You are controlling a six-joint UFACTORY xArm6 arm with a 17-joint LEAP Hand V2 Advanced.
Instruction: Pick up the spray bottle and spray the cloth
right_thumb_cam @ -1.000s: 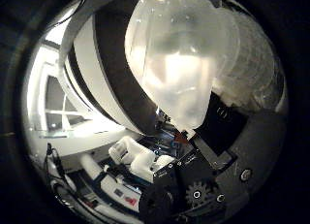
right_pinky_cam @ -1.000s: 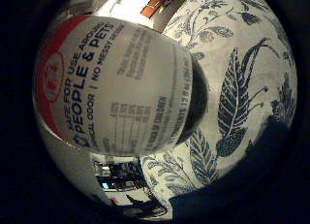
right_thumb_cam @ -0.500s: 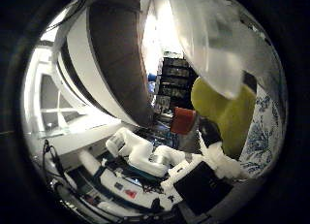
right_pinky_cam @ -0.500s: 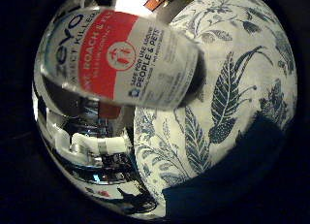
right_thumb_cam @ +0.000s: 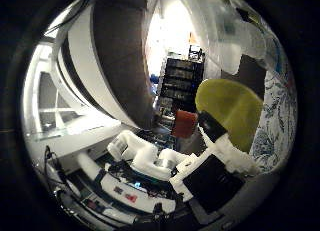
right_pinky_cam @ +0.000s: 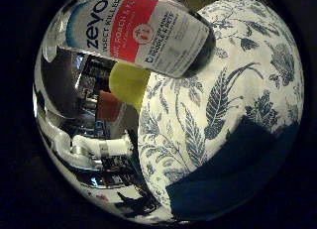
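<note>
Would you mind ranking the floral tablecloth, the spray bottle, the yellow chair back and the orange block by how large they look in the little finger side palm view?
1. Floral tablecloth, by far the largest.
2. Spray bottle, though it sits close to the palm camera, which inflates it.
3. Yellow chair back.
4. Orange block, smallest; it is farther off, so its true size is unsure.

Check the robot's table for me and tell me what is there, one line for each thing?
Surface: a blue-and-white flowery tablecloth covers it.
Job's things: the spray bottle, white with a red band, is close to the palm; the dark teal cloth, probably the one to spray, is on the tablecloth.
Off the table: an orange-red block beyond the yellow chair back; I cannot tell what it is.
Hand: white and black parts of the hand show; I cannot tell whether it holds the bottle.
Cables: nothing seen near the job's things.
Surroundings: a white robot arm, dark shelves and a bright window.
</note>
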